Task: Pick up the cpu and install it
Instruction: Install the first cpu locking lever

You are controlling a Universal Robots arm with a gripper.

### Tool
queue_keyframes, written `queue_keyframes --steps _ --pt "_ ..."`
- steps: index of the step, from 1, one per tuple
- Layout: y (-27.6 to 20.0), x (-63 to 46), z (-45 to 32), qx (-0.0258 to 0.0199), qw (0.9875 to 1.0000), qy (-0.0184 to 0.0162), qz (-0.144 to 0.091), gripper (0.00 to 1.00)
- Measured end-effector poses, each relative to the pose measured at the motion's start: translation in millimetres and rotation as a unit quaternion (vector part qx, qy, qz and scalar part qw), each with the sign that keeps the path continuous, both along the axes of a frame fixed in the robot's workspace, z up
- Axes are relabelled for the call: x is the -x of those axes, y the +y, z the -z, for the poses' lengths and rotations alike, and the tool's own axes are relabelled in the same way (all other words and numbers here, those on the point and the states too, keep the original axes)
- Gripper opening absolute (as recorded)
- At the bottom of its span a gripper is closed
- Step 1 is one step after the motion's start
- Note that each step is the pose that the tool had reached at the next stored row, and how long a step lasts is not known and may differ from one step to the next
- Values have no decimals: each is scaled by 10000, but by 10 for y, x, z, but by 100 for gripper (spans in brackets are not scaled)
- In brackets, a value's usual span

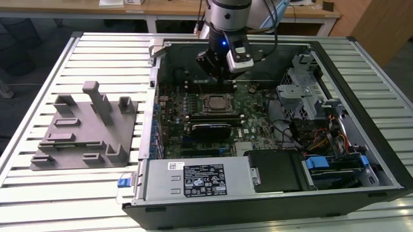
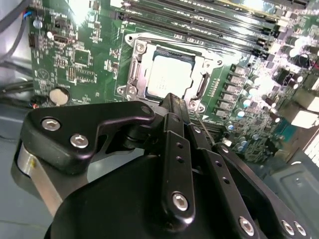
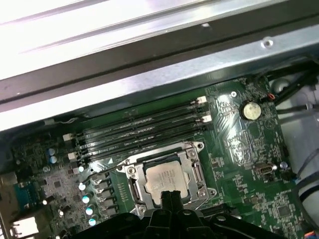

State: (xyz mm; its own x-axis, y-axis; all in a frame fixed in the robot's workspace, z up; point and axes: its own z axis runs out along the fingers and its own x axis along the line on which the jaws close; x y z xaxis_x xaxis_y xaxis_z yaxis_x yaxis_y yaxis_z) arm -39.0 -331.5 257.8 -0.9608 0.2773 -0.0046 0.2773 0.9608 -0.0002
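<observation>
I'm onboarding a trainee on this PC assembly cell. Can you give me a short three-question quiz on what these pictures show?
1. True or false: the cpu lies in the socket frame on the motherboard.
2. What is the gripper nearest to? A) the grey fixture B) the cpu C) the power supply
3. Fill in: the gripper holds ____.

Key: 1 true; 2 B; 3 nothing.
</observation>
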Motion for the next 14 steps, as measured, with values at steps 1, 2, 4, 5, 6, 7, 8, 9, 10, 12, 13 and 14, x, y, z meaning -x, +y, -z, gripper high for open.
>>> queue_keyframes --steps 1,2,4,5,6,7,8,9,10,12,13,14 --pt "0 0 1 -3 10000 0 -54 11" --pt "0 1 1 -3 10000 0 -99 11" --pt "0 7 1 -4 9999 -1 -154 11" --pt "-1 14 1 -5 9999 -1 -164 11" --pt "-1 22 1 -4 9999 -1 -169 11" --pt "-1 32 1 -4 9998 -2 -173 11" --pt "-2 42 1 -4 9998 -2 -176 11" --pt "-1 52 1 -4 9998 -2 -179 11" --pt "-2 63 1 -4 9998 -3 -180 11" --pt "-1 78 1 -4 9998 -4 -180 11" --pt "-1 83 1 -3 9998 -4 -181 11" --pt "-1 87 1 -3 9998 -4 -183 11"
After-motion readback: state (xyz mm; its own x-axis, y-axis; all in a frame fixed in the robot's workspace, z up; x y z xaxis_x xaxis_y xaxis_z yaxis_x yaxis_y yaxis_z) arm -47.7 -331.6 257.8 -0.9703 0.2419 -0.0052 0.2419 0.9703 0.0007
